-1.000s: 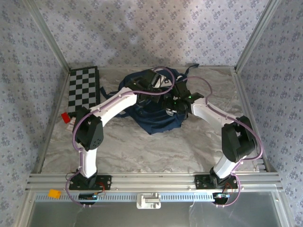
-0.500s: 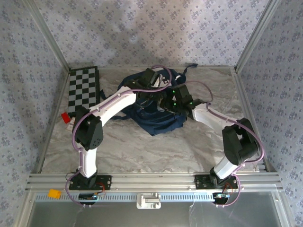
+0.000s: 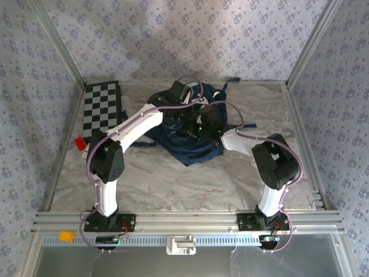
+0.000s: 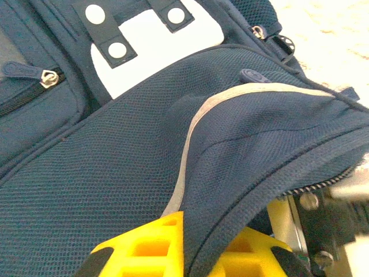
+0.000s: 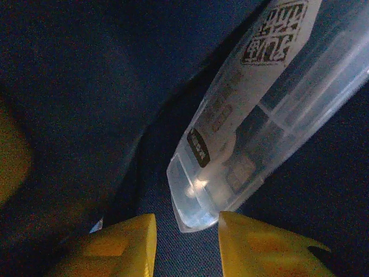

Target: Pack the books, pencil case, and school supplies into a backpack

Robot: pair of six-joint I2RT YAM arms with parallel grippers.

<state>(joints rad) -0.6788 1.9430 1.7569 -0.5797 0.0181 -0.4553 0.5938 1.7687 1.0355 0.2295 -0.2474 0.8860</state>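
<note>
Chequerboard lies left of backpack.

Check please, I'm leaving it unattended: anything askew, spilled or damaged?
Nothing spilled or damaged. The backpack is rumpled because the left claw pinches its flap up; the clear tube lies slanted inside by the right claw.

my overhead camera sits high above the near edge of the pale marbled table, looking down and forward over the whole surface from far off. the left wrist camera hangs close over the navy-blue fabric backpack with white trim, facing across its front pocket. the right wrist camera is nearer still, apparently inside that backpack, though it's dim there. all three views share the backpack.
</note>
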